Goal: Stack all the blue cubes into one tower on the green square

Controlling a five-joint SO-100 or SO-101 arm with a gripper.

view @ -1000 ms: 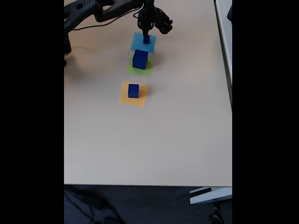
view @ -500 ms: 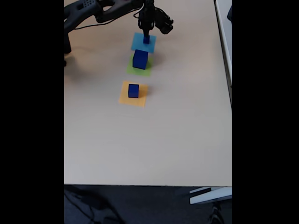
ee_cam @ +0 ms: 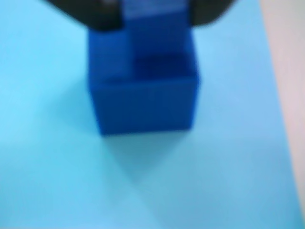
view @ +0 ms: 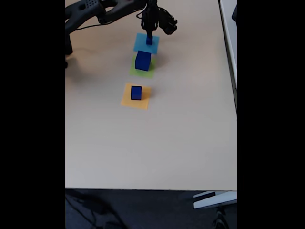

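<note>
The gripper stands over the small cube on the blue patch, its dark fingers flanking a smaller blue block above it. They grip that block. The large cube sits on the green square.

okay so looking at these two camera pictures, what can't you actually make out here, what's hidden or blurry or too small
- Hand, fixed view: too small and dark to tell whether its fingers touch the small blue cube.
- Wrist view: out of focus; the fingers are cut off by the top edge.
- Green square, fixed view: mostly covered by the large blue cube.
- Arm base, fixed view: cut off by the black left border.
</note>
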